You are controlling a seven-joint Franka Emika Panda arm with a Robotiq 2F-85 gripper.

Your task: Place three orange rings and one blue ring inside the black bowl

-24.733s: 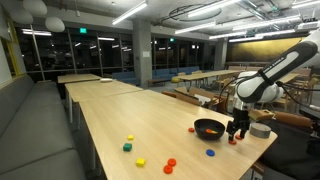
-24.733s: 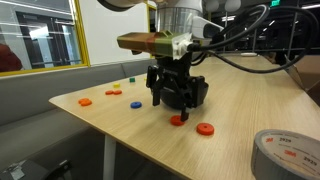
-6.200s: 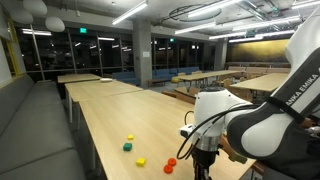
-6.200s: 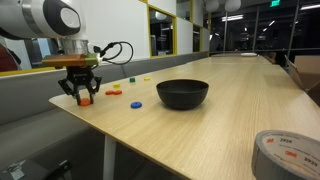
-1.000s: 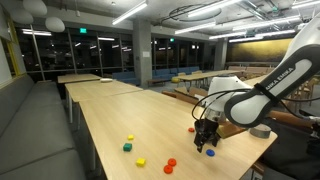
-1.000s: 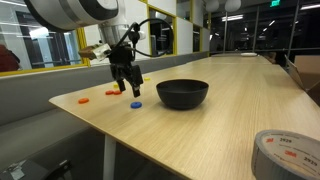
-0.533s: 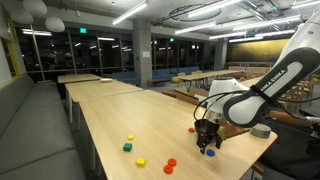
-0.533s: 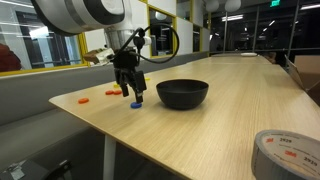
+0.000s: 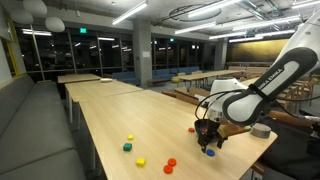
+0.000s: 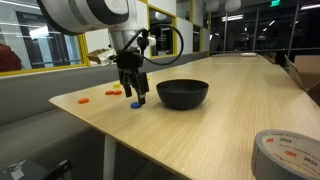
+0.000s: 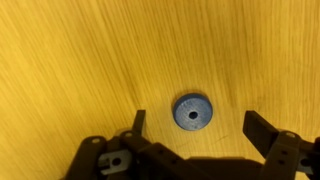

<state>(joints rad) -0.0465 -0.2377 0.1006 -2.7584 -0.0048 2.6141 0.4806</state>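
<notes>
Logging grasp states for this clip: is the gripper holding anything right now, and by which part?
Nothing is held. The gripper is open above the small flat blue ring, which lies on the wooden table between its fingers, apart from both.

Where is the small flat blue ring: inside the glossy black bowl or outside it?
Outside: the blue ring lies on the wooden table between the open jaws, beside the black bowl.
</notes>
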